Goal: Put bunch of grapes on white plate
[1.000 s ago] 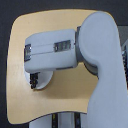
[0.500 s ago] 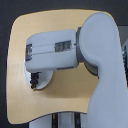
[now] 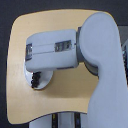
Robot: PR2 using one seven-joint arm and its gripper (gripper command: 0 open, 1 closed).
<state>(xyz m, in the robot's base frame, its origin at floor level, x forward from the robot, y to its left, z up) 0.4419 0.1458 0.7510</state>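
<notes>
Exterior view, single frame. A light wooden tabletop (image 3: 60, 25) with rounded corners was seen from above; its surface looked smooth and matte, tan in colour.

Most of the middle of the frame was taken up by the robot's arm (image 3: 100, 55), a bulky shape of smooth grey-white plastic shells with rounded edges. Its boxy forearm section lay roughly level across the frame, reaching toward the exterior view's left.

The white plate (image 3: 46, 81) was only partly seen: a curved, glossy white section showed below the forearm, resting on the tabletop at the exterior view's left.

The bunch of grapes (image 3: 35, 80) was seen as a small dark, knobbly cluster on the visible part of the plate, just under the forearm's lower edge. Its visible portion ran roughly up and down in the frame. Its full long axis, and the end carrying the stem, could not be made out.

The hand was hidden beneath the forearm; its opening, and whether anything was held, could not be told.
</notes>
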